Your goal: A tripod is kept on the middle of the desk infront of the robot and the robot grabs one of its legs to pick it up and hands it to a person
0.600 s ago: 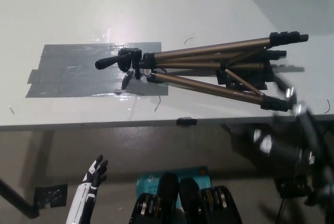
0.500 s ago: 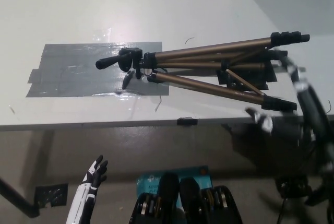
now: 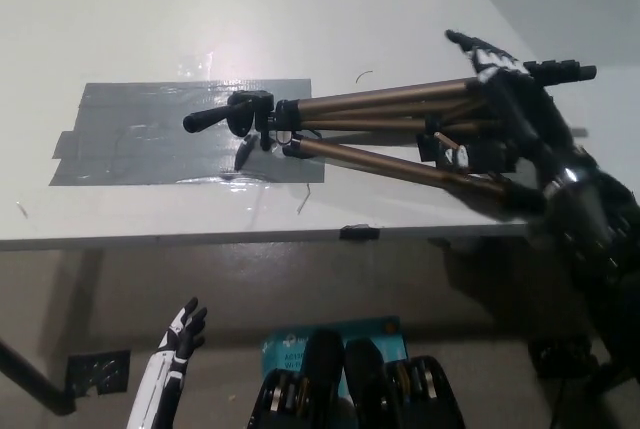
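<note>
Over the foot end of the tripod [image 3: 370, 101], at the worktop's [image 3: 300, 9] right side, the black right hand [image 3: 512, 99] is now positioned with fingers spread apart, nothing clamped. Approx. half a sec ago this hand was at the near-right worktop edge and blurred; it has since moved in over the legs. Contact w/ the legs cannot be confirmed from this view.

Tripod pos. unchanged: flat on the worktop, right of centre.

Meaning for task: reach phase is near complete; grasp not yet made. Next req. is prob. to lower and close the hand on one leg.

Orientation: long axis runs left-right across the worktop. Black head [image 3: 245, 114] points to the robot's left and lies over the grey tape patch [image 3: 130, 139]. Legs fan out toward the robot's right; the far leg's foot [image 3: 560, 71] angles slightly away from the robot.

White left hand [image 3: 183, 332] rests low at lower left, below the worktop edge, fingers apart, empty.
</note>
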Controlling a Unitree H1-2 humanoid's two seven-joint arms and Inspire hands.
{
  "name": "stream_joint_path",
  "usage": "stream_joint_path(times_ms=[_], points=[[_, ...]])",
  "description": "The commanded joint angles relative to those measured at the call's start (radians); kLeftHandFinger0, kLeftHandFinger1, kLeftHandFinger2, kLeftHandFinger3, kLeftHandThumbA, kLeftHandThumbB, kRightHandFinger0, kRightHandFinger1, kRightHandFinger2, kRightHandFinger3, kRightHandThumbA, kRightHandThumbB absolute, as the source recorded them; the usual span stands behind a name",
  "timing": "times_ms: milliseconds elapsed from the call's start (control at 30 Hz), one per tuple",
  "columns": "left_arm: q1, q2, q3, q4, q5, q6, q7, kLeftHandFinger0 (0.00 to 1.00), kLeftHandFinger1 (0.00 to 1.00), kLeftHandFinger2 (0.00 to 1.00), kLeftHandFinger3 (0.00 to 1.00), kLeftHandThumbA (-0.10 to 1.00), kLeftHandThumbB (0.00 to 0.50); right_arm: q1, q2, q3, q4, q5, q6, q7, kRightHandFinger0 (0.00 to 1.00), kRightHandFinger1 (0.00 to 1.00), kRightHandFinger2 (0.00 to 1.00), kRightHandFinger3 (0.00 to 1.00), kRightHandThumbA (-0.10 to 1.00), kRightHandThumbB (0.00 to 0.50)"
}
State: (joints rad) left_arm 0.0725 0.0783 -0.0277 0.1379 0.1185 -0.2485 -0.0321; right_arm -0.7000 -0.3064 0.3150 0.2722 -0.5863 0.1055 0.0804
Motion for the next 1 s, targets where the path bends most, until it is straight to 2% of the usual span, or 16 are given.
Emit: stream_joint_path(times_ms=[0, 200, 333, 567, 900, 967], points=[[-0.025, 0.012, -0.01, -0.023, 0.029, -0.036, 0.01, 1.0, 1.0, 1.0, 1.0, 1.0, 0.141, -0.249, -0.017, 0.117, 0.24, -0.253, 0.104, -0.044, 1.0, 1.0, 1.0, 1.0, 1.0, 0.432], [-0.032, 0.014, -0.013, -0.038, 0.039, -0.022, 0.007, 1.0, 1.0, 1.0, 1.0, 1.0, 0.141, -0.308, 0.021, 0.166, 0.349, -0.251, 0.108, -0.106, 1.0, 1.0, 1.0, 1.0, 1.0, 0.424], [-0.04, 0.014, -0.014, -0.043, 0.043, -0.016, 0.008, 1.0, 1.0, 1.0, 1.0, 1.0, 0.139, -0.335, 0.042, 0.178, 0.378, -0.257, 0.106, -0.149, 1.0, 1.0, 1.0, 1.0, 1.0, 0.399], [-0.049, 0.016, -0.013, -0.054, 0.045, -0.002, 0.008, 1.0, 1.0, 1.0, 1.0, 1.0, 0.149, -0.354, 0.056, 0.189, 0.416, -0.279, 0.107, -0.188, 1.0, 1.0, 1.0, 1.0, 1.0, 0.397], [-0.057, 0.027, -0.021, -0.066, 0.049, -0.004, -0.003, 1.0, 1.0, 1.0, 1.0, 1.0, 0.105, -0.34, 0.064, 0.198, 0.472, -0.285, 0.082, -0.231, 1.0, 1.0, 1.0, 1.0, 1.0, 0.382], [-0.059, 0.032, -0.025, -0.069, 0.056, -0.01, -0.003, 0.96, 1.0, 1.0, 1.0, 1.0, 0.096, -0.339, 0.068, 0.202, 0.512, -0.285, 0.072, -0.257, 1.0, 1.0, 1.0, 1.0, 1.0, 0.376]])
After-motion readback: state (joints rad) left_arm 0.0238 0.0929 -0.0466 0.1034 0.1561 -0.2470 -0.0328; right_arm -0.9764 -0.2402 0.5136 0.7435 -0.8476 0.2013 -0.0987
